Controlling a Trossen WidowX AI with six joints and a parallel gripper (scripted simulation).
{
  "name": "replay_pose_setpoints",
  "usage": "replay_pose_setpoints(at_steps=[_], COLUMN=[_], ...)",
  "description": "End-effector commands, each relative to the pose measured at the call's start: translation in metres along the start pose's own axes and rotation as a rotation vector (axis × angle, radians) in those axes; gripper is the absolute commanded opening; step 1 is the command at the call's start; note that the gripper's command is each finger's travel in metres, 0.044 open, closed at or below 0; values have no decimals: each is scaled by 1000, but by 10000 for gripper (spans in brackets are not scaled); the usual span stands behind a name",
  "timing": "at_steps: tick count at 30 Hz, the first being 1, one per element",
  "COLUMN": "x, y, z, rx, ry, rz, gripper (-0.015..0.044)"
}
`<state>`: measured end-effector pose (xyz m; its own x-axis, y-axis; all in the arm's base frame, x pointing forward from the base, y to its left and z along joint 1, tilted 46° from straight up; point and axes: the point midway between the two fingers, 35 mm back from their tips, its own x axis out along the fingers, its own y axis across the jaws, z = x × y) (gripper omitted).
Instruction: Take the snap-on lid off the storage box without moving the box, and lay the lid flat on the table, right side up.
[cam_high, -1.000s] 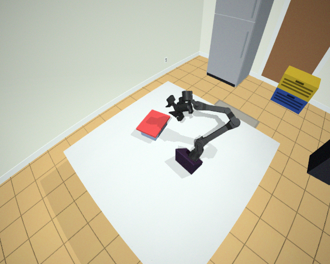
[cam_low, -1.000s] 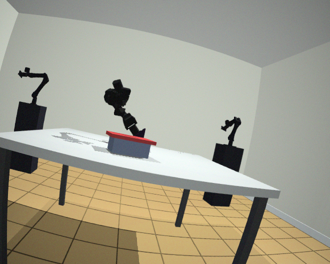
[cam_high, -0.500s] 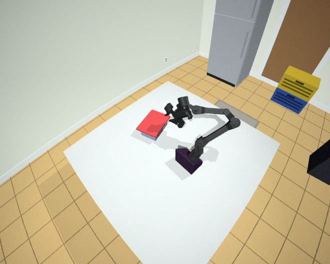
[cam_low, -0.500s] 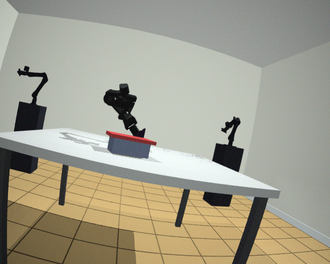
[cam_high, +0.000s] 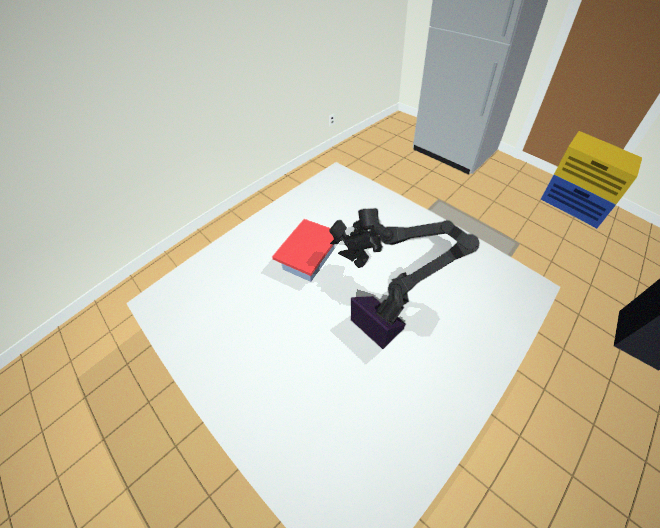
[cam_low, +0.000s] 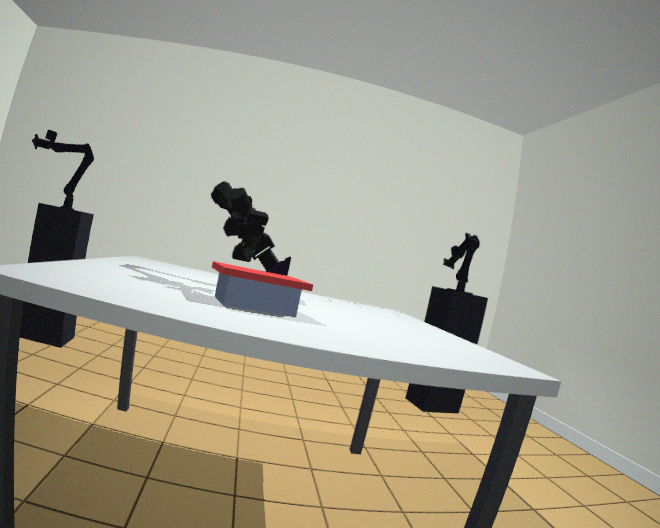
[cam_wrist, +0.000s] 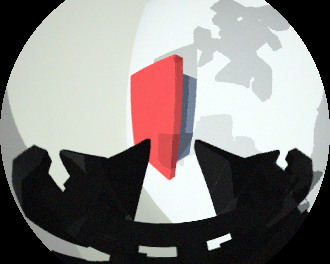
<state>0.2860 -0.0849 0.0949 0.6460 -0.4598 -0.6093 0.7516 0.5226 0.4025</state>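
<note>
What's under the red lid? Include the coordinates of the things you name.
Under the red lid (cam_high: 301, 245) (cam_low: 261, 275) (cam_wrist: 155, 105): blue-grey box (cam_high: 296, 270) (cam_low: 258, 297) (cam_wrist: 190, 105), outer sides showing. Its rim and interior are covered; contents can't be told.

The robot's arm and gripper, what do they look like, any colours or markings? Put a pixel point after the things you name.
The arm (cam_high: 419, 273) is matte black, with slim links and chunky rounded joints. The gripper (cam_high: 346, 246) (cam_wrist: 173, 142) is black too, its fingers angular and tapering to points. I can't make out any markings or cables.
</note>
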Motion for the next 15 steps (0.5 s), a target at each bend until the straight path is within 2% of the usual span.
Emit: replay_pose_setpoints(at_steps=[1, 15], x=[7, 29], y=[-3, -1], z=[-3, -2], rx=[-12, -12], ry=[8, 8], rz=[-6, -6], gripper=[235, 235])
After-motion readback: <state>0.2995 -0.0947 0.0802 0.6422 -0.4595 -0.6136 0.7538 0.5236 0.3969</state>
